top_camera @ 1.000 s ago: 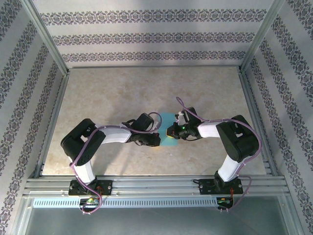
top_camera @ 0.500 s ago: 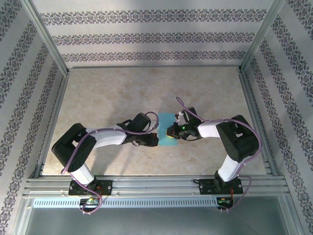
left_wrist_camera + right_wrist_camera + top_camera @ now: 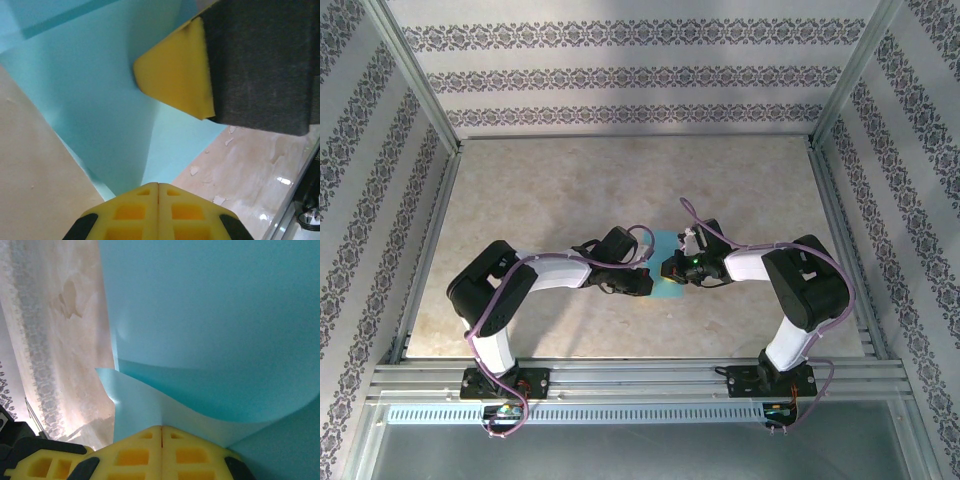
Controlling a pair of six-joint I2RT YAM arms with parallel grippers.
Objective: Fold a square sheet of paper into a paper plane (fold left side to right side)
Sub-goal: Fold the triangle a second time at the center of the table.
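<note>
The square sheet of paper [image 3: 664,246] is turquoise and lies mid-table between both arms. My left gripper [image 3: 644,284] is shut at the sheet's near-left part. In the left wrist view a corner of the paper [image 3: 90,100] narrows into the closed yellow tips [image 3: 158,184], with a soft bend running up from them. My right gripper [image 3: 668,268] is shut on a raised flap at the paper's right side. In the right wrist view that flap [image 3: 150,405] curls up into the closed tips [image 3: 161,428]. One of the right gripper's yellow fingers [image 3: 175,75] sits over the paper.
The beige marbled tabletop [image 3: 550,200] is open to the far side and to both sides. Metal frame rails [image 3: 620,372] run along the near edge, and patterned walls enclose the table. Small white flecks [image 3: 220,145] lie on the table beside the paper.
The left arm's elbow swung out to the left and came back. Its gripper ended slightly further right over the paper. The right arm held still.
</note>
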